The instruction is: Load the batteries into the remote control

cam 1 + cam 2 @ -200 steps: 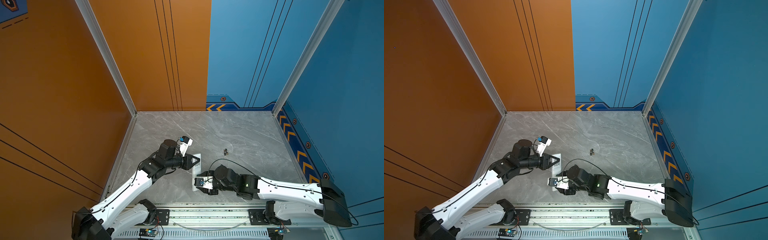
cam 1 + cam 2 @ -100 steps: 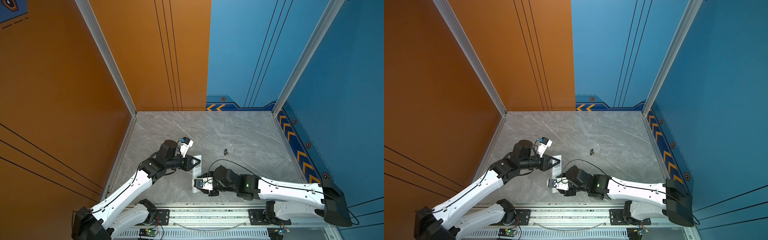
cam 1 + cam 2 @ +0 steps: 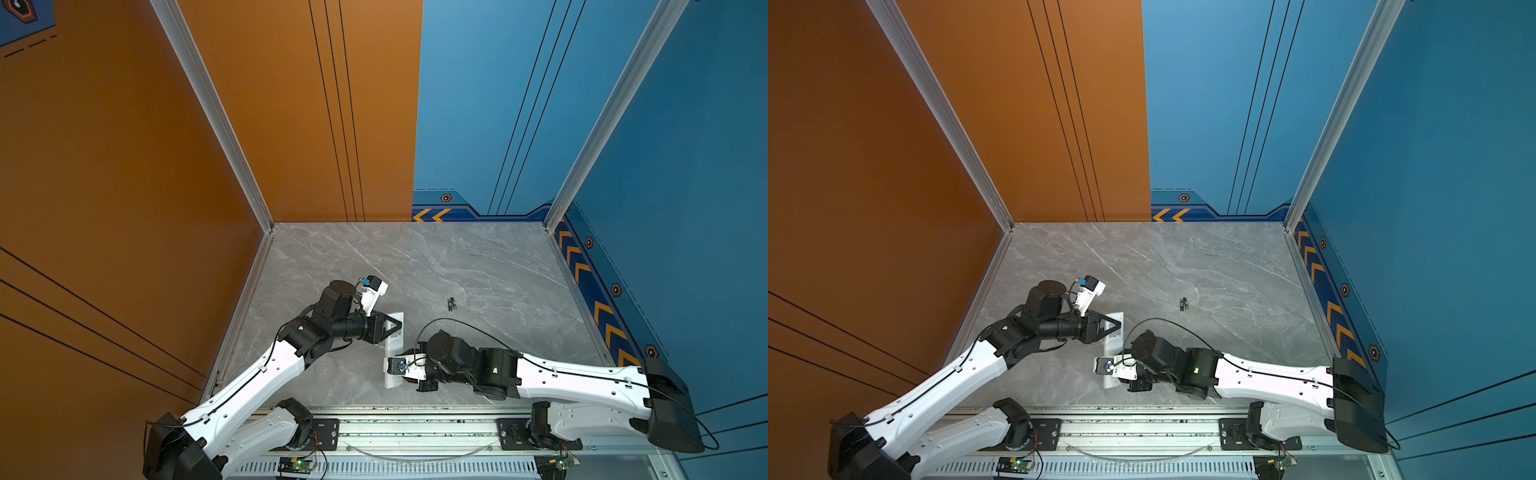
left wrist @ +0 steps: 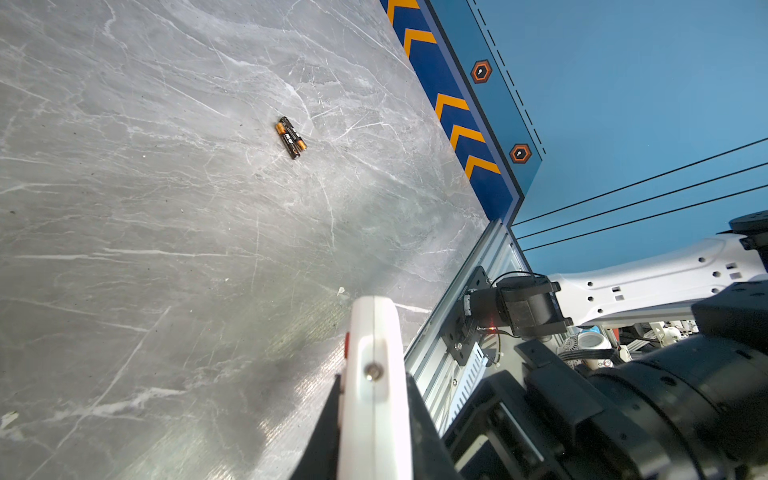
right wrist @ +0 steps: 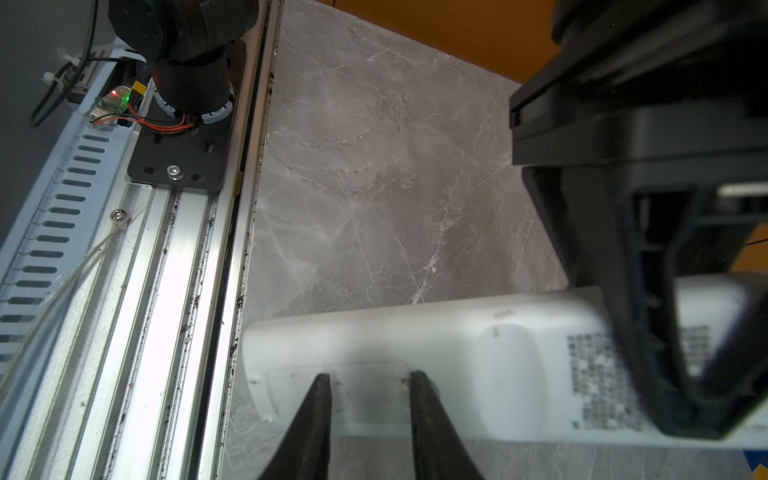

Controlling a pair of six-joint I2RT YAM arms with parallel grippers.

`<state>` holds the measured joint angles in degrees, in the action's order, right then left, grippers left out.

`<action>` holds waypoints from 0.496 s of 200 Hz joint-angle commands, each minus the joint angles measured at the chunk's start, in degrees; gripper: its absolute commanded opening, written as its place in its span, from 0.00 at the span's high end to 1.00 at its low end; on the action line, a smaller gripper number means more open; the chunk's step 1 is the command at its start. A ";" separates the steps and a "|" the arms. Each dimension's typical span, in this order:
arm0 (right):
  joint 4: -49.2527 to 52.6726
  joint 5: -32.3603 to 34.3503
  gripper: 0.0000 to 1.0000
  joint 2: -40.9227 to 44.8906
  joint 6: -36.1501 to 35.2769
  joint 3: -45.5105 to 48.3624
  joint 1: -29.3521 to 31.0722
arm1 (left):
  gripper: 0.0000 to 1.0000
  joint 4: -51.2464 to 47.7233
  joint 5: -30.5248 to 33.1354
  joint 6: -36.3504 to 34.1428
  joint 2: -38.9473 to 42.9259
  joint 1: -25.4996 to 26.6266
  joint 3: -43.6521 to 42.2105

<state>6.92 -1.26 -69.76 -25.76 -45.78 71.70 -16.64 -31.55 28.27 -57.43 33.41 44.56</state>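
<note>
Grey marble surface (image 3: 457, 266): black-gold cylindrical batteries (image 3: 451, 304) lie untouched. The left claw (image 3: 395, 327) clamps the long white plastic remote control (image 3: 395, 351); the right claw (image 5: 368, 378), narrowly parted, touches its back cover (image 5: 291, 395), which likely needs sliding off next.

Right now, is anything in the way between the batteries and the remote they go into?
Nothing lies on the table between the batteries and the remote control. But its back cover still looks closed, with the right gripper resting on it.
</note>
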 commanded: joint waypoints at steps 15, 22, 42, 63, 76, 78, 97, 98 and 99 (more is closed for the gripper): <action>8.24 -4.11 0.75 -0.19 -0.43 -0.09 2.03 | 1.00 6.56 0.78 -0.14 1.38 -0.28 0.89; 8.41 -4.12 0.76 -0.20 -0.43 -0.18 2.07 | 1.00 6.47 0.80 -0.19 1.40 -0.28 0.95; 8.78 -3.94 0.77 -0.04 -0.46 -0.34 2.21 | 1.00 6.36 0.93 -0.17 1.53 -0.29 0.86; 9.07 -3.84 0.78 0.16 -0.45 -0.37 2.32 | 1.00 6.36 0.96 -0.29 1.53 -0.30 0.80; 9.14 -3.78 0.78 0.19 -0.41 -0.31 2.40 | 1.00 6.36 0.95 -0.29 1.51 -0.34 0.85; 9.20 -3.76 0.78 0.15 -0.42 -0.35 2.39 | 1.00 6.40 0.96 -0.25 1.52 -0.36 0.81; 9.17 -3.58 0.78 0.15 -0.43 -0.29 2.56 | 1.00 6.36 0.96 -0.30 1.51 -0.30 0.88; 9.17 -3.58 0.78 0.15 -0.43 -0.28 2.56 | 1.00 6.36 0.92 -0.27 1.52 -0.29 0.88; 9.21 -3.53 0.79 0.15 -0.43 -0.28 2.56 | 1.00 6.36 0.94 -0.25 1.52 -0.28 0.88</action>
<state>8.43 -1.19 -69.52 -25.76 -46.46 72.07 -17.56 -31.75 28.25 -57.43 33.43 44.42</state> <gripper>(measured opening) 0.219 0.197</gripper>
